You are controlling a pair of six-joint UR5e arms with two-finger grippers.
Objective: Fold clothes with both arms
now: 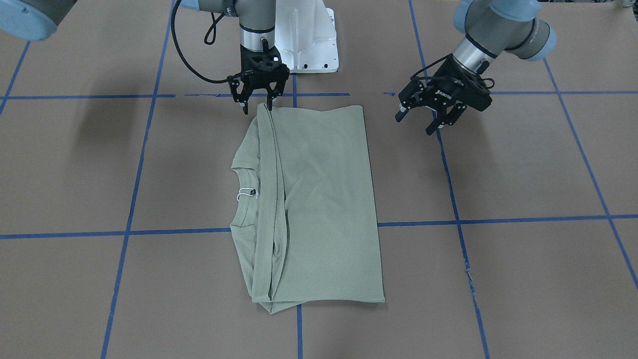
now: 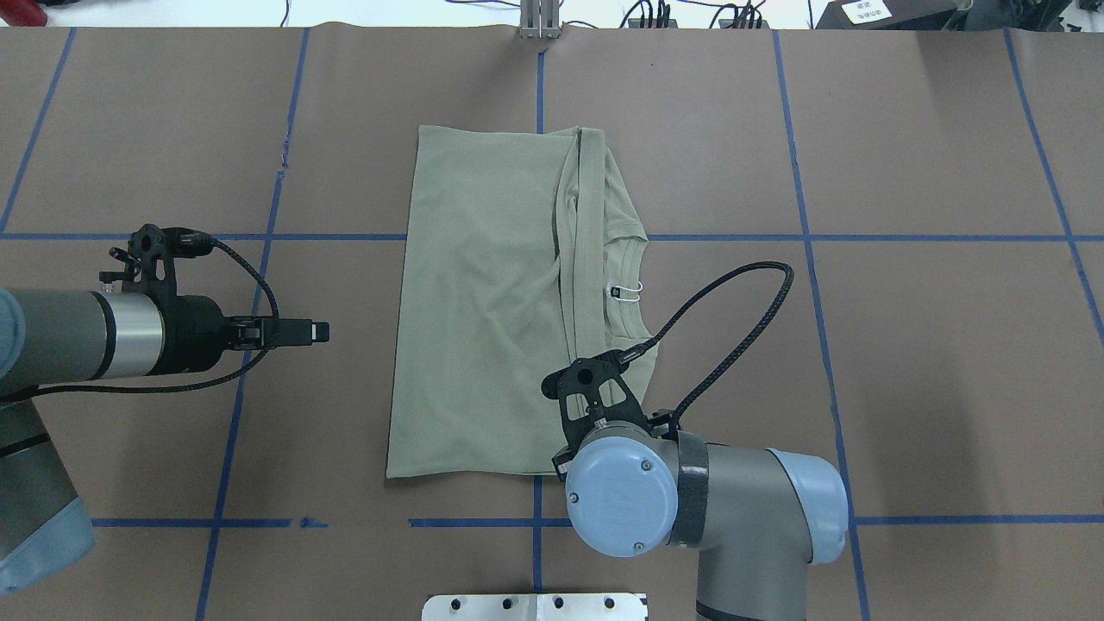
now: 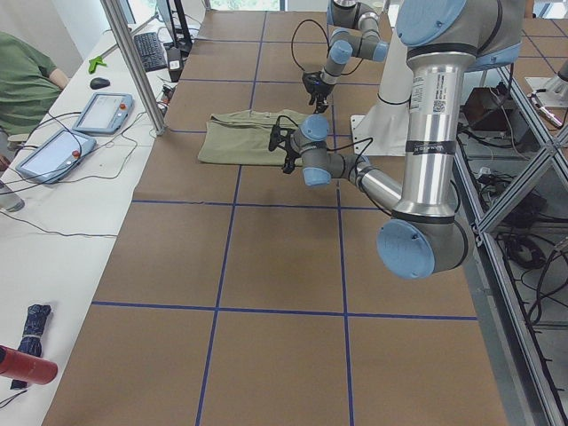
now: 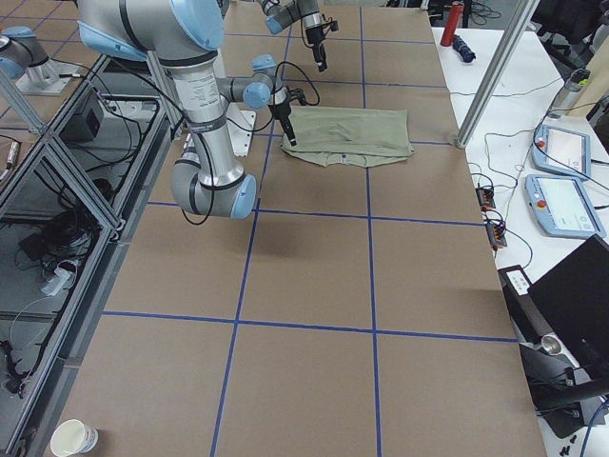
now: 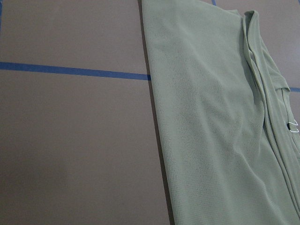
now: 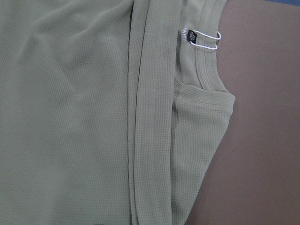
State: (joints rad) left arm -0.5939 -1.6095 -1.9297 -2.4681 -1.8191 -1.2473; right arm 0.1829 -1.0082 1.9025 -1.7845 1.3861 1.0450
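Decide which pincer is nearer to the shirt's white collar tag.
Right. The right pincer hangs at the shirt's robot-side edge, on the tag's side; the left pincer is off the shirt, opposite side.

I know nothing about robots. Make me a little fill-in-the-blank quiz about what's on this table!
1. The folded shirt is pale ____.
2. Its white tag hangs at the ____.
3. The tape lines on the table are ____.
4. The gripper at the shirt's edge is the robot's ____ one.

Missing words: green; collar; blue; right.
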